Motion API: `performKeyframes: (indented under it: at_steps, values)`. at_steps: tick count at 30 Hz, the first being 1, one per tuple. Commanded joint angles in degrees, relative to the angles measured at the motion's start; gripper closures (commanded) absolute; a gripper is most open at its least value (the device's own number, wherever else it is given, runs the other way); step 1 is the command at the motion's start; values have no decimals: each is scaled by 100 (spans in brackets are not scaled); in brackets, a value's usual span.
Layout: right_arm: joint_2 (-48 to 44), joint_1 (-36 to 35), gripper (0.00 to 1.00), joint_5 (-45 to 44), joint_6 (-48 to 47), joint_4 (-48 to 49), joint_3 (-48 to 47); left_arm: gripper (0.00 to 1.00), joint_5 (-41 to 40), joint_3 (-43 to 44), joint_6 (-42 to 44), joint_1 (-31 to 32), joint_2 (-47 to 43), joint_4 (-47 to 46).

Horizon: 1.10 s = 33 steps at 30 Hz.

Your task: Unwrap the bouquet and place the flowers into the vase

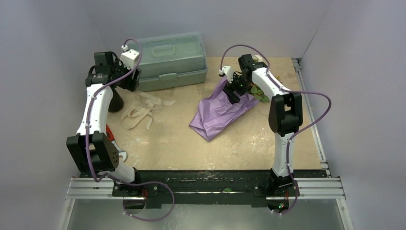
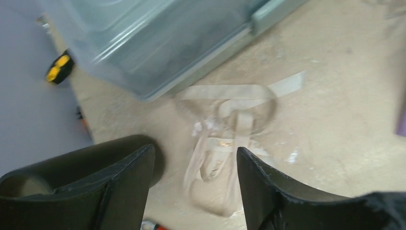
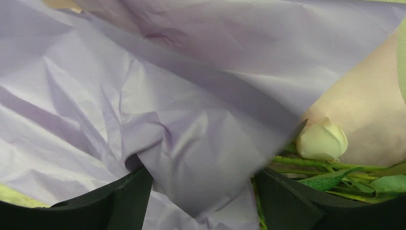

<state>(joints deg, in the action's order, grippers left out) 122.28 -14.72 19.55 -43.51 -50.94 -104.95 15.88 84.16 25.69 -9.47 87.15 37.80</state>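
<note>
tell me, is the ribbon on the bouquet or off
Off: the ribbon lies loose on the table, apart from the purple-wrapped bouquet.

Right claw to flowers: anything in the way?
Yes. The purple wrapping paper drapes across the open right claw, filling the gap between its jaws. The flowers show only at the paper's edge: one pale rose and green stems beside one finger.

Table [image 1: 249, 143]: bouquet [image 1: 215, 115], ribbon [image 1: 141, 112], toolbox [image 1: 170, 60]

Bouquet paper [image 1: 218, 112] is purple, ribbon [image 1: 139, 112] beige, toolbox [image 1: 168, 60] pale green, vase [image 1: 116, 103] black, rose [image 3: 321, 140] cream.
</note>
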Motion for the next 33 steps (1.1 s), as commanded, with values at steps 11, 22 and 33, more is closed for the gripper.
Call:
performKeyframes:
  at_steps: [11,22,33]
  values:
    - [-1308,322,12,1259,1010,-19,-323,14,2437,23,-1998,2123,864,-1105]
    - [-1778,1000,12,1743,1596,-241,-469,7,2948,-708,-4228,2679,1773,-3459]
    - [-1940,1416,13,1648,1899,-271,-640,32,2283,-773,-4792,3196,2362,-3987]
